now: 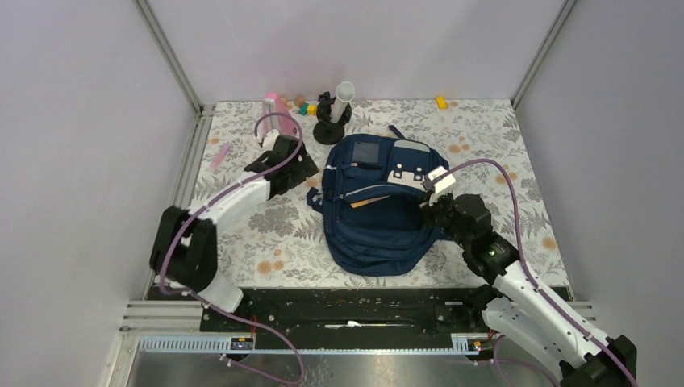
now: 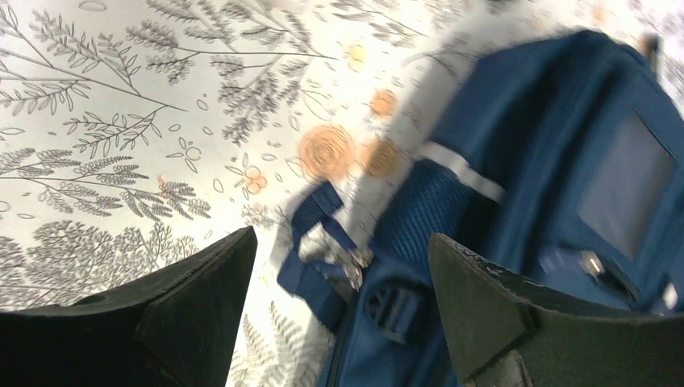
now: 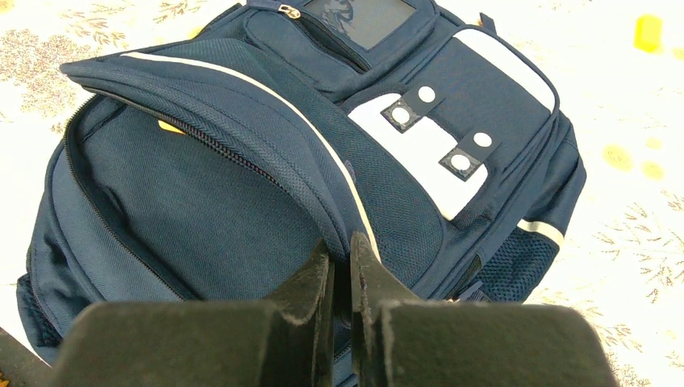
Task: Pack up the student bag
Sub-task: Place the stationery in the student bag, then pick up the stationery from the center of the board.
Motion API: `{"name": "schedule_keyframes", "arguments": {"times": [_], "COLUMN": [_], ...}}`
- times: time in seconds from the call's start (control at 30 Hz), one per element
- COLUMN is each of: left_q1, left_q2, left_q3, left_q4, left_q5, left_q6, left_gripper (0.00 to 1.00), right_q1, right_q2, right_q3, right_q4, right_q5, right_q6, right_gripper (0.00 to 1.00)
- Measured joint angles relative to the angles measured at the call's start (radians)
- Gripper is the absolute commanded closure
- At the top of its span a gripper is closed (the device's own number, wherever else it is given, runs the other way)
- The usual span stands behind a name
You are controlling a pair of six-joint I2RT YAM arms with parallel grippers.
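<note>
Right gripper (image 3: 343, 266) clamped on the striped rim of the backpack (image 1: 379, 218) flap, holding it raised off the main compartment, zipper mouth gaping. Left gripper (image 2: 339, 306) spread wide, holding nothing, just beside the backpack's left edge, over a side strap (image 2: 310, 242). Backpack lies mid-table (image 1: 266, 234). Black stand (image 1: 329, 129) sits near its far-left corner, pink bottle (image 1: 274, 113) at the far edge.

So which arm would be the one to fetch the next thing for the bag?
Left, probably. The left tool is open and empty, beside the student bag and nearest the pink bottle. The right tool is shut on the bag's flap edge, apparently holding it open.
</note>
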State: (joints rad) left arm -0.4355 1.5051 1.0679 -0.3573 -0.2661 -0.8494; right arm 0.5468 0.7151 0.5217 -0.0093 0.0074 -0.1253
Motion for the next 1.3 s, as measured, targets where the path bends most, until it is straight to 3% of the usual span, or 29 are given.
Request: {"name": "schedule_keyframes", "arguments": {"times": [0.13,0.4,1.07,1.2,1.3], "left_q1": [0.048,0.101,0.248,0.251,0.251], "left_q2": [0.151,0.274,0.524,0.540,0.547], "left_q3": [0.029,0.124,0.333,0.357,0.367], "left_q4": [0.015,0.016,-0.037,-0.045,-0.053], "left_q5": [-0.006,-0.114,-0.139,-0.135,-0.133], "left_q6": [-0.122,-0.305,-0.416,-0.416,-0.416], "left_gripper": [0.20,0.18,0.17,0.21,0.32], "right_q1": [0.000,0.000,0.000,0.000,0.000], "right_q2": [-0.010,-0.041,-0.068,-0.067,-0.067], "right_q3": [0.000,-0.010,-0.015,-0.015,-0.015], "right_q4": [-0.001,-0.006,-0.009,-0.009,-0.009], "right_q5": [0.000,0.000,-0.013,-0.020,-0.020], "right_q6": [0.001,0.005,0.021,0.022,0.023], "right_gripper": [1.00,1.00,1.00,1.00,1.00]}}
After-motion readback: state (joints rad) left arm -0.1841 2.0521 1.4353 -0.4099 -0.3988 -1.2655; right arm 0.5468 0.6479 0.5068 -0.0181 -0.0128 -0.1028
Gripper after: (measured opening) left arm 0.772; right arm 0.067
